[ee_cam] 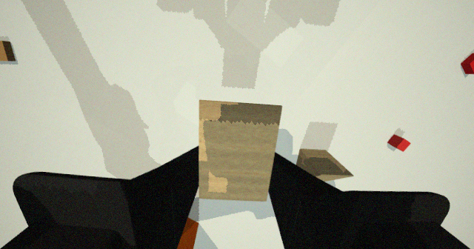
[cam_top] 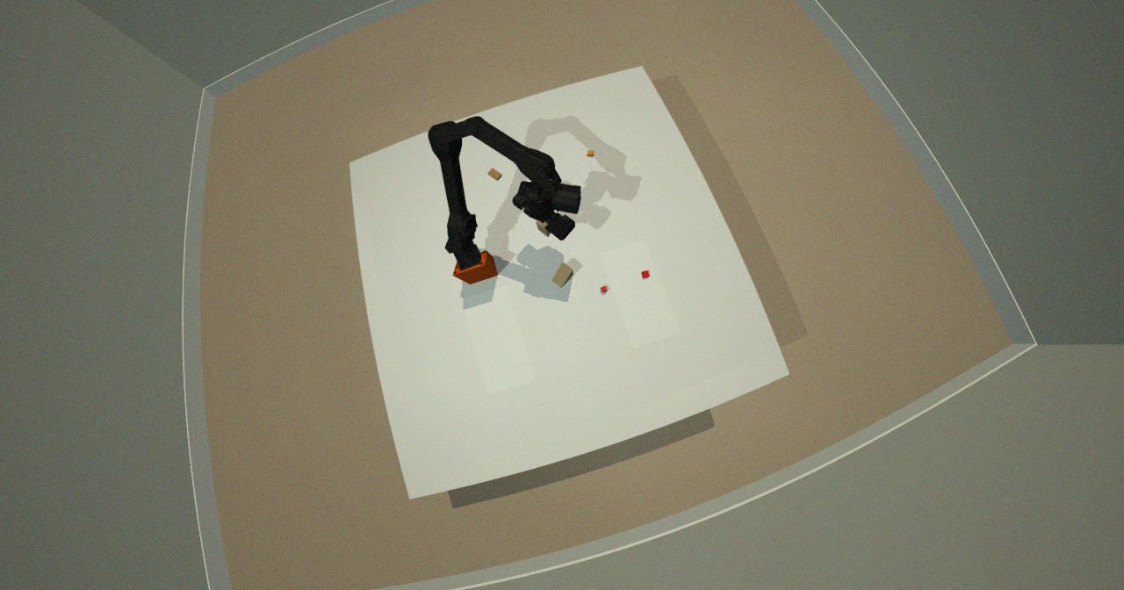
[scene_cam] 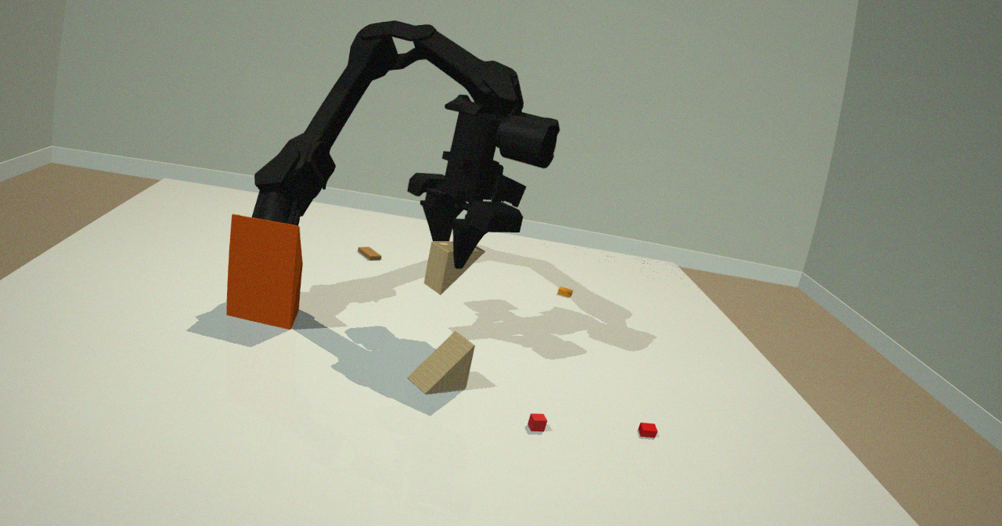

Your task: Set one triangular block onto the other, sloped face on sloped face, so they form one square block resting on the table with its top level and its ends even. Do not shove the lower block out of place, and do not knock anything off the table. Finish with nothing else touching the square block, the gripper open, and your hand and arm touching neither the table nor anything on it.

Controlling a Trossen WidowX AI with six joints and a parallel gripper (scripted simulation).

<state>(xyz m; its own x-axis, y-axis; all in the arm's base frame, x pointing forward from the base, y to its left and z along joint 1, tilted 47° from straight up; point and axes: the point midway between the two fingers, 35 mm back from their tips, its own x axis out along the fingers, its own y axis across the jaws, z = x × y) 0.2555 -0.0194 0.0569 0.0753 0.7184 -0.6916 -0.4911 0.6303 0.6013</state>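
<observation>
My gripper is shut on a tan wooden triangular block and holds it in the air. In the exterior view its top looks roughly level and its underside narrows to a low edge at the left. The other triangular block rests on the white table, its sloped face up and falling toward the left in the exterior view. The two blocks are apart; the held one is higher and farther back in that view. The fingers partly hide its ends.
Two small red blocks, one nearer the lower block and one farther right, lie on the table. A brown piece and an orange piece lie behind. The orange arm base stands left.
</observation>
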